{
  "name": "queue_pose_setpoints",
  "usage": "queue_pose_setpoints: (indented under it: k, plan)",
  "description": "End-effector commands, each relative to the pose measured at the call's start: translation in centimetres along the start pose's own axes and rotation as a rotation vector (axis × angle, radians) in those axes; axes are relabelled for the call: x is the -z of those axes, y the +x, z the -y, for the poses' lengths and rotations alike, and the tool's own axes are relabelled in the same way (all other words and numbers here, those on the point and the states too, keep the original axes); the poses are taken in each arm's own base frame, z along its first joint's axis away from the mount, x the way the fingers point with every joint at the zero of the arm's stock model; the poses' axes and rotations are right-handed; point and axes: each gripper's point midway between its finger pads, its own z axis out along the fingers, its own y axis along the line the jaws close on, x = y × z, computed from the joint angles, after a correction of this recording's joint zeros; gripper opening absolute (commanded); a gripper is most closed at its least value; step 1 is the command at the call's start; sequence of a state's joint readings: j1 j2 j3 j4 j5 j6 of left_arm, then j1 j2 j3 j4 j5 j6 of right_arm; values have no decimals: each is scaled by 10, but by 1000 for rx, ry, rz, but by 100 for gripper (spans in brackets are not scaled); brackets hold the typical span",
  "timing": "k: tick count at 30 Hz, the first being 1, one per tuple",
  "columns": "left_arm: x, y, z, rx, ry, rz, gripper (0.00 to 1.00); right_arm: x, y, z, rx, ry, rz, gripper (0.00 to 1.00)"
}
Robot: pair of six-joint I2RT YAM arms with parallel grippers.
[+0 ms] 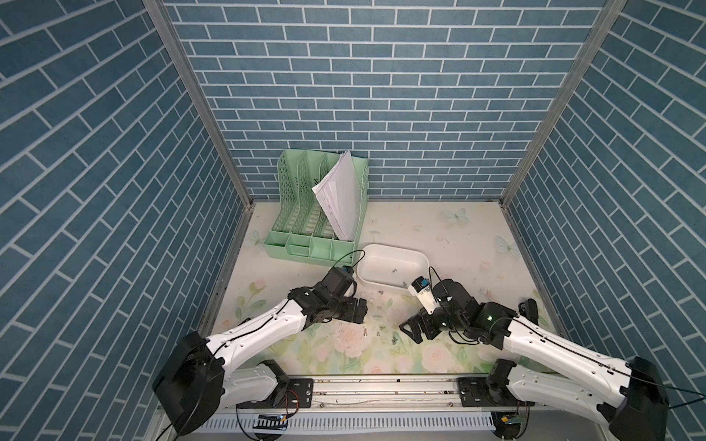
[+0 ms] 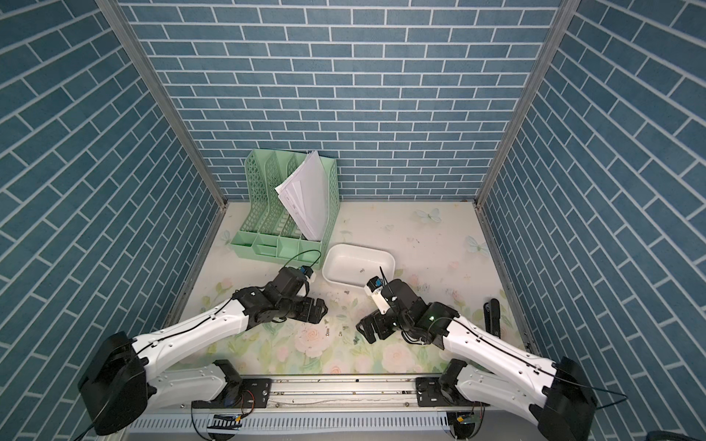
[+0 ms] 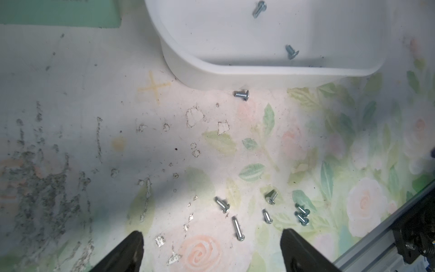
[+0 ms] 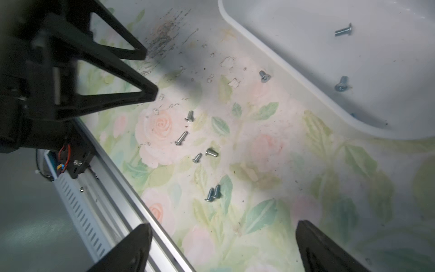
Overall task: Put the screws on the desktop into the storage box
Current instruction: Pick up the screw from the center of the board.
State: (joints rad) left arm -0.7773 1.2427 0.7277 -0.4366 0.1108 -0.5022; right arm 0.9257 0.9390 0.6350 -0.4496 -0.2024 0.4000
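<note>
We count six tiny silver-grey metal screws (image 3: 267, 216) lying loose in a cluster on the cream desk (image 3: 94, 94), which is printed with pink roses and green leaves. The cluster is close to the desk's front edge. A lone screw (image 3: 241, 95) sits just beside the near wall of the shallow white plastic storage box (image 3: 259, 70); we cannot tell whether it touches. Two more lie well apart on the box floor (image 4: 341, 83).

The heads in the cluster point different ways. One pair (image 4: 213, 193) lies side by side, touching, with shafts nearly parallel. The longest one (image 3: 237, 229) lies flat on a printed rose. The lone screw's shaft runs along the box wall.

In a top view the cluster (image 1: 378, 334) lies between the two arms. The left claw (image 3: 211, 237) hangs above the desk just beside the cluster, its black jaws spread wide and grasping nothing. The right claw (image 4: 223, 228) is likewise released and empty on the opposite side.

Dark speckled scuffs (image 3: 47, 188) mark the desk near the left claw. A grey aluminium rail (image 4: 131, 188) borders the front edge. To the left of the box stands a mint-green slotted file rack (image 1: 305, 229) holding white papers (image 1: 336, 198), whose print is too small for us to read.
</note>
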Motion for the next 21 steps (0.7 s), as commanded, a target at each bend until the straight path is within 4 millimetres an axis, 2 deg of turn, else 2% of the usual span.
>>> queue_pose_setpoints:
  k: [1,8,21]
  plan:
    - [-6,-1,5,10,-57,1,92,13,6,-13,-42,-68,6,100]
    - [-26,6,16,-16,-127,-48,77,32,8,-9,-47,-42,38,100]
    - [-44,22,14,19,-200,-93,54,32,6,-8,-48,-37,53,100]
